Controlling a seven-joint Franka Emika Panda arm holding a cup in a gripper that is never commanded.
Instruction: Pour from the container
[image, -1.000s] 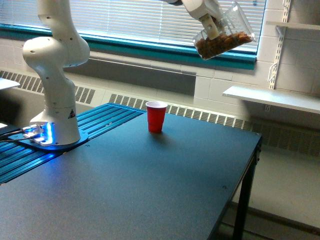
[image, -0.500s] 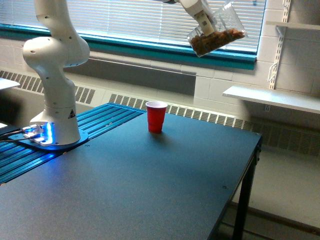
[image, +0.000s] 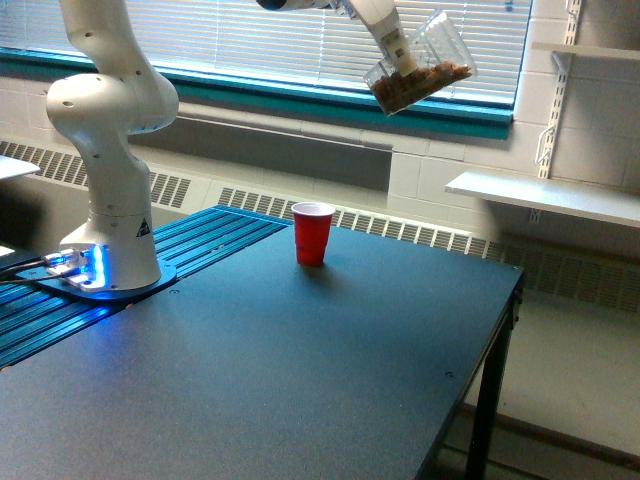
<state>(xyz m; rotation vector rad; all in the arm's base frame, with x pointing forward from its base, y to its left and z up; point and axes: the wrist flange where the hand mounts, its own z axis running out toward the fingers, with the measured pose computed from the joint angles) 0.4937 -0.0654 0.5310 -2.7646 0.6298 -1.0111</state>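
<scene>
Clear container (image: 418, 65), tilted in claw (image: 398, 52), brown pieces inside.

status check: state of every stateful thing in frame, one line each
container: held high in the air, tilted, brown pieces lying along its lower side, nothing spilling out
gripper: shut on the container
red cup: upright on the table, mouth open, contents cannot be told
window blinds: lowered
arm base light: glowing blue
</scene>
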